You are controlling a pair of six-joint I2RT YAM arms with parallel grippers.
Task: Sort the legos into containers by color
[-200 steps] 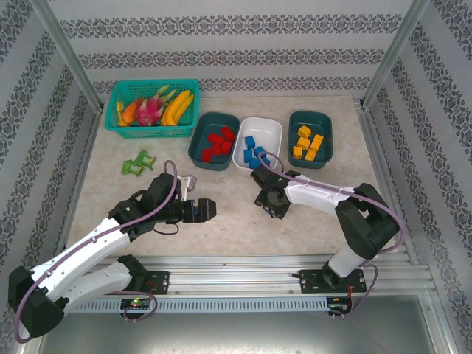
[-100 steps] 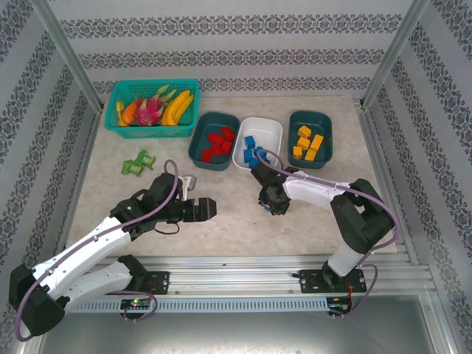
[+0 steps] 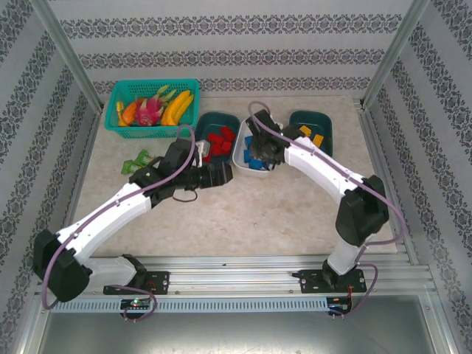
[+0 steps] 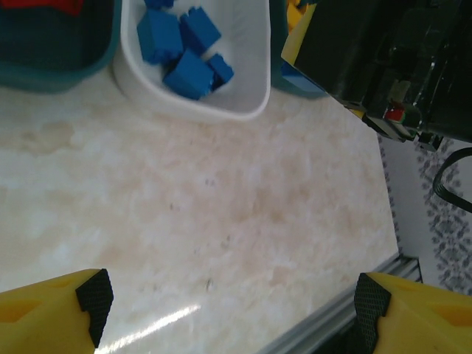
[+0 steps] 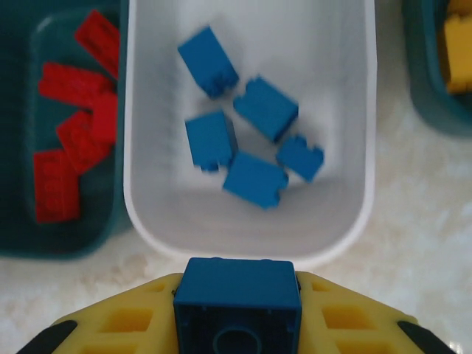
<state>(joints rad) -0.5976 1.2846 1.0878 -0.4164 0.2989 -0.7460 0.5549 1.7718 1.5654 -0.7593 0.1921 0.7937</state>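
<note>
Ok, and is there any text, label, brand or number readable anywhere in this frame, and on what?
None can be read.
Blue lego in the right jaws, white tray, red-lego tray, yellow-lego tray, mesh basket: no lettering seen.
Wallpaper: ornament, not letters.
Arm electronics in the left wrist view: too blurred to read.

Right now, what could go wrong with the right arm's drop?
1. The blue brick in the right gripper hangs over the white tray, high above its floor. Released here, it may clip the rim and land on the table.
2. A bounce could send it into the red-brick tray right beside.
3. The open left gripper sits close to the right one, so either arm's next move might clash.
</note>
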